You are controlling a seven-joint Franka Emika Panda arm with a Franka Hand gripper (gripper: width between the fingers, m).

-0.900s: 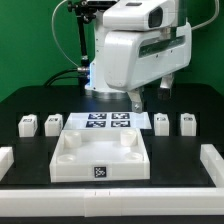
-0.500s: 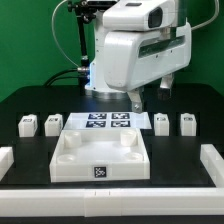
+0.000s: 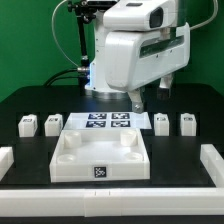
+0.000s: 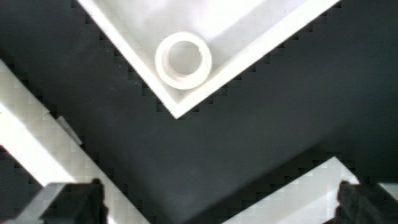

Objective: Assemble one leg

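Leg (image 3: 161, 123) is sitting near the marker board (image 3: 108, 122), on the exterior view's right.
Gripper (image 4: 214, 203) is hovering, fingers (image 4: 66, 204) spread, gripping nothing.

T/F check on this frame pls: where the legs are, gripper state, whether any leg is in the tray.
1. Four legs stand on the table, two on each side of the marker board. True.
2. The gripper is shut on a leg. False: the wrist view shows its fingers apart with nothing between them.
3. One leg sits in a corner socket of the tray. False: all four are on the table, apart from the tray.
4. In the exterior view the tray lies in front of the marker board. True.
5. The gripper hangs above the table by the tray's front corner on the exterior view's right. True.
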